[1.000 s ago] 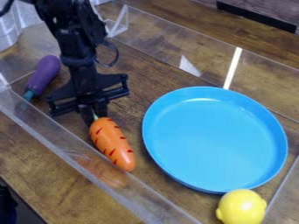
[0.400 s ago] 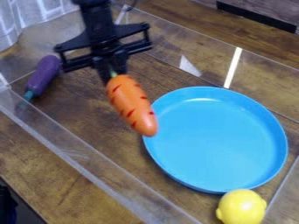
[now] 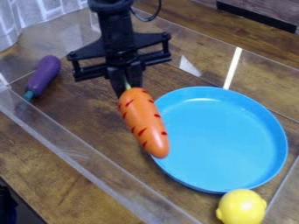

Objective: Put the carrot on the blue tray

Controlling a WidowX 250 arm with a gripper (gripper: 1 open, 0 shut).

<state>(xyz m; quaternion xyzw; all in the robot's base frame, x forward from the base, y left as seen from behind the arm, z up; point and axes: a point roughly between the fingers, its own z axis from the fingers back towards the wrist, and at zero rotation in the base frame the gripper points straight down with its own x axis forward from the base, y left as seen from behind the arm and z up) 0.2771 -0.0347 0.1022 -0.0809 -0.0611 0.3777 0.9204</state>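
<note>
One carrot, off table since second ago, hangs from gripper clamped on its top end. Carried rightward, tip now above left rim of blue tray. Remaining, likely: short carry, release.

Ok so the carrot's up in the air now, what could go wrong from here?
The gripper pinches the carrot only at its top end, so it hangs tilted and could slip or swing loose. Its lower tip sits roughly over the left rim of the blue tray; dropped here, it might hit the rim and roll onto the wooden table.
</note>
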